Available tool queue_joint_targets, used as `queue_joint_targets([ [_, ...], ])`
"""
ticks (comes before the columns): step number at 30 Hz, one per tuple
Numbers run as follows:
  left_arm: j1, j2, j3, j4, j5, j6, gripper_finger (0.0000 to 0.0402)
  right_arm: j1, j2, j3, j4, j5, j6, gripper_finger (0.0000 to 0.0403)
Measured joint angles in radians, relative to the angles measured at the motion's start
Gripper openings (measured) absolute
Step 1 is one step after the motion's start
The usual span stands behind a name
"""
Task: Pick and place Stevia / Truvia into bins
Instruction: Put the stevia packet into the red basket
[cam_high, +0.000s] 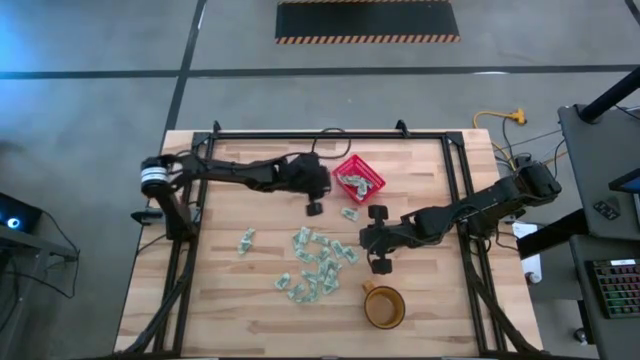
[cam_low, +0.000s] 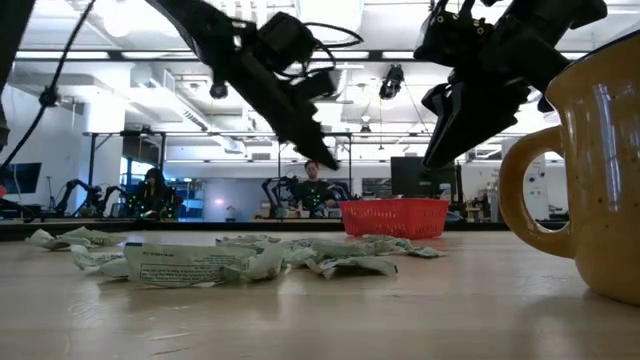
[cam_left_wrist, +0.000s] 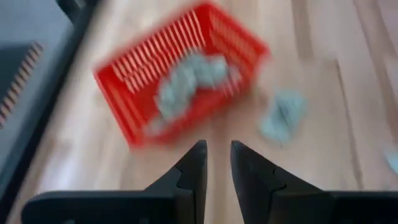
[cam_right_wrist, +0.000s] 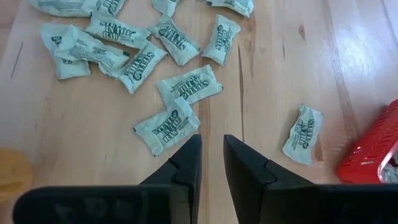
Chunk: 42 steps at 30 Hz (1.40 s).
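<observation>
Your wooden counter (cam_high: 220, 300) has sachets (cam_high: 315, 265) scattered mid-way, some in the red basket (cam_high: 359, 178); both grippers' jaws sit slightly apart, empty, left gripper (cam_left_wrist: 217, 163) near the basket, right gripper (cam_right_wrist: 212, 155) over the sachets.

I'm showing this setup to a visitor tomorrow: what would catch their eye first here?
Probably the bright red basket near the table's far edge, with a few sachets already inside. Next, the loose heap of pale green sachets mid-table, with the left gripper just beside the basket and the right gripper beside the heap, both empty, jaws slightly apart. An amber mug stands at the near edge.
</observation>
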Motion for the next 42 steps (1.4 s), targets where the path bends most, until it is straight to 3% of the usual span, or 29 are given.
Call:
queue_joint_targets([
  [3,-0.026,-0.075,-0.028,-0.209,0.000,-0.011,0.0054,0.000,0.000,-0.002,0.005,0.000,-0.017,0.0054],
  [7,-0.082,-0.196,-0.121,-0.289,0.001,-0.067,0.0054,0.000,0.000,-0.004,0.023,0.001,-0.042,0.0054],
  [12,-0.186,-0.392,-0.290,-0.222,0.001,-0.133,0.0054,0.000,0.000,-0.008,0.056,0.002,-0.050,0.0052],
  [22,-0.343,-0.700,-0.631,0.114,-0.002,-0.239,0.0054,-0.025,0.005,-0.067,0.268,0.003,-0.032,0.0052],
  [27,-0.351,-0.744,-0.712,0.186,-0.003,-0.238,0.0054,-0.050,0.057,-0.075,0.285,0.063,0.019,0.0062],
  [34,-0.351,-0.733,-0.712,0.190,-0.004,-0.236,0.0054,-0.121,0.177,-0.075,0.290,0.192,0.073,0.0111],
  [42,-0.351,-0.721,-0.715,0.192,-0.007,-0.227,0.0054,-0.170,0.196,-0.075,0.267,0.186,0.149,0.0146],
])
